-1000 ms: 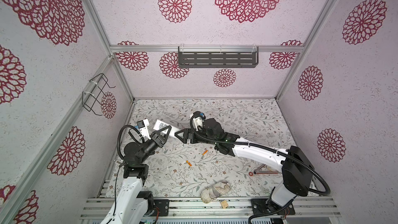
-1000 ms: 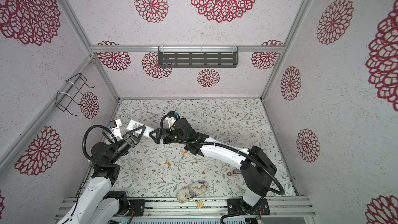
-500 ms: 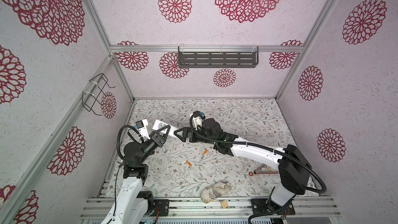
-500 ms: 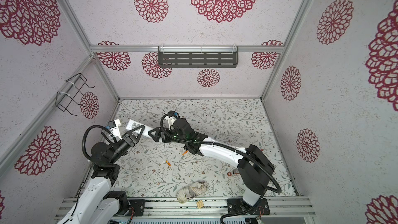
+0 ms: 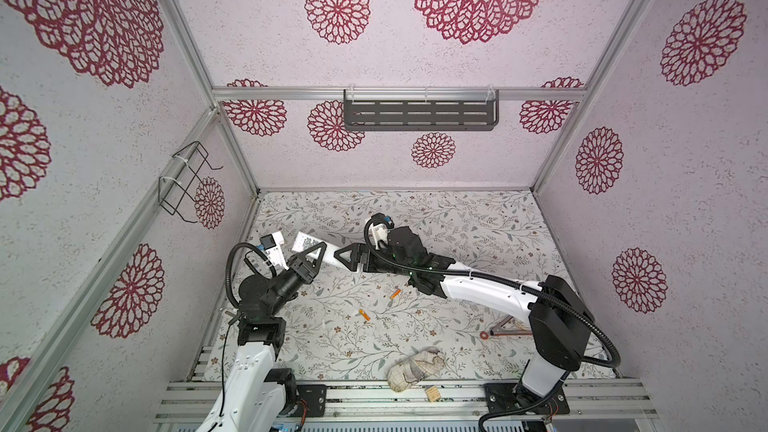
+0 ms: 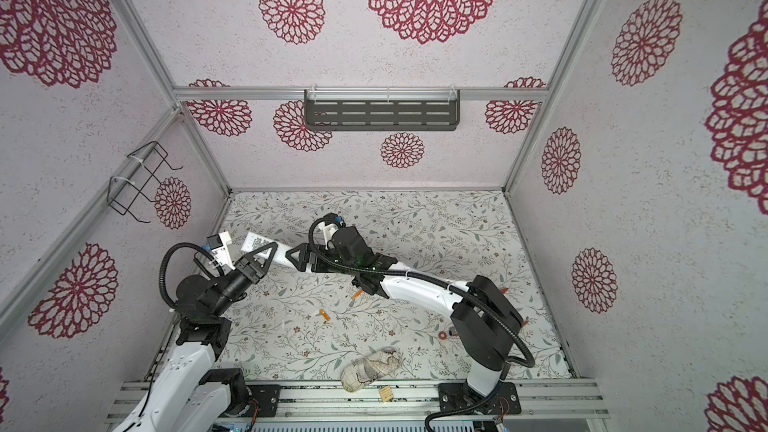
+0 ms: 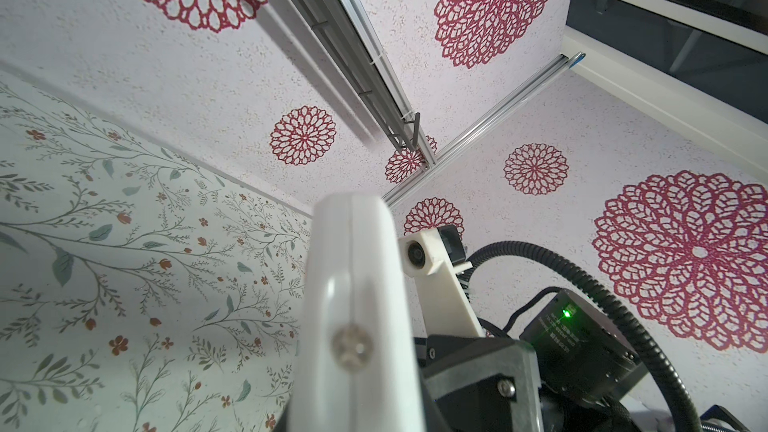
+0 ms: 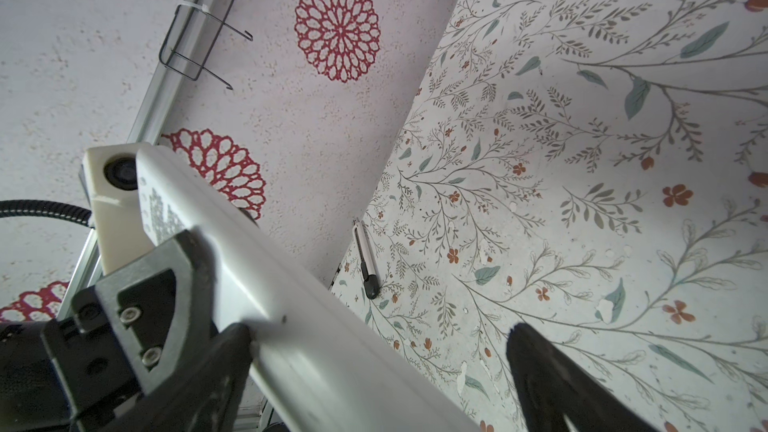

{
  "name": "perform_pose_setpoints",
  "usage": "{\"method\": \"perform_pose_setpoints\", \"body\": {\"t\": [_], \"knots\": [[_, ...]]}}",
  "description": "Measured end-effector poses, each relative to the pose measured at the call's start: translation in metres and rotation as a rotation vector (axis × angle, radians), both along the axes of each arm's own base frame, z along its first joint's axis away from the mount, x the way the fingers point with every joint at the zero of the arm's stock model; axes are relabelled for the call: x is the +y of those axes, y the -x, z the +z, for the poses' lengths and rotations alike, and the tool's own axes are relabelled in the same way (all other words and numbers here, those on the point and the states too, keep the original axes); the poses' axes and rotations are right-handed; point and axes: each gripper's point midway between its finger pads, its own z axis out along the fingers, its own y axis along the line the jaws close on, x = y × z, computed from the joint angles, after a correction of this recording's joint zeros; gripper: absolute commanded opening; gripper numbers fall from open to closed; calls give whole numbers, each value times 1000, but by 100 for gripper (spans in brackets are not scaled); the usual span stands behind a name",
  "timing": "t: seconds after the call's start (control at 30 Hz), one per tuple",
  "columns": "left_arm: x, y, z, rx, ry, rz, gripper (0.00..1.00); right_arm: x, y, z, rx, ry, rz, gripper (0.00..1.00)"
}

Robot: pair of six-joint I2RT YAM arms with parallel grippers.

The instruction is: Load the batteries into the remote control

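The white remote control (image 5: 330,257) (image 6: 283,254) is held above the table, its labelled end toward the left wall. My left gripper (image 5: 312,253) (image 6: 262,253) is shut on that end. My right gripper (image 5: 347,258) (image 6: 298,257) is open around the other end. In the right wrist view the remote control (image 8: 257,268) rests against one finger while the other finger (image 8: 540,367) stands well apart. The left wrist view shows the remote control (image 7: 353,284) edge-on. Two orange batteries (image 5: 395,293) (image 5: 365,315) lie on the table in front of the right arm, also in a top view (image 6: 356,294) (image 6: 325,315).
A red-brown ring-ended tool (image 5: 505,328) lies by the right arm's base. A beige cloth bundle (image 5: 415,367) and a small wooden tag (image 5: 432,393) sit at the front edge. A white-and-black pen (image 8: 365,259) lies against the left wall. A wire rack (image 5: 187,180) hangs there.
My right arm has slid slightly left, its open gripper staying about as far from the left gripper. The left arm has also moved slightly left with the remote, but the batteries have not moved.
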Motion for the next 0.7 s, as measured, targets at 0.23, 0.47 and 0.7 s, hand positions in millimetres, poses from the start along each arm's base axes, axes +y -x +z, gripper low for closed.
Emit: {"method": "perform_pose_setpoints", "body": {"t": [0.23, 0.47, 0.7], "knots": [[4, 1, 0, -1, -6, 15, 0, 2, 0, -1, 13, 43, -7, 99], [6, 3, -1, 5, -18, 27, 0, 1, 2, -4, 15, 63, -10, 99], [8, 3, -5, 16, -35, 40, 0, 0, 3, -9, 19, 75, -18, 99]]}}
